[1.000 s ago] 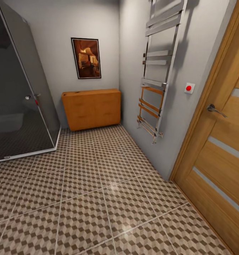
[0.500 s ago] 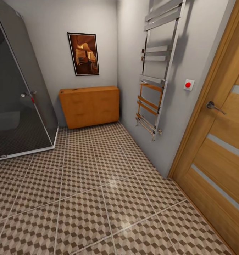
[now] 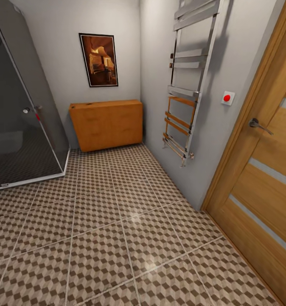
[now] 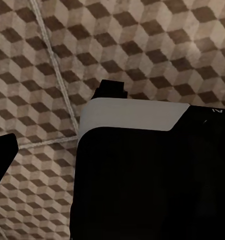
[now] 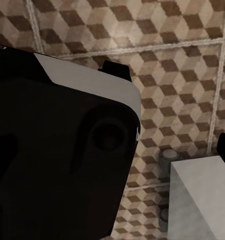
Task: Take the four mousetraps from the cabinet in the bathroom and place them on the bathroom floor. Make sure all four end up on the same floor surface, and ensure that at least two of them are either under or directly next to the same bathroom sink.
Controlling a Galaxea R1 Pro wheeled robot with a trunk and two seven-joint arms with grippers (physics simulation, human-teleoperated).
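The orange-brown cabinet point(image 3: 105, 124) stands shut against the far wall, in the corner between the shower and the right wall. The patterned bathroom floor point(image 3: 117, 221) stretches from me to it. The mousetraps and the bathroom sink are out of view. In the left wrist view, my left gripper point(image 4: 57, 125) hangs over the tiles with its fingertips point(image 4: 112, 89) wide apart, open and empty. In the right wrist view, my right gripper point(image 5: 170, 110) is also open over the tiles, with dark robot bodywork across much of the frame.
A dark glass shower enclosure point(image 3: 20, 110) fills the left side. On the right wall hang a chrome towel rail point(image 3: 185, 93) and a red button point(image 3: 227, 97), beside a wooden door point(image 3: 266, 170). A framed picture point(image 3: 98, 59) hangs above the cabinet.
The whole head view has shifted slightly, so the camera moved; the cabinet looks a little nearer. Nothing in the room has moved.
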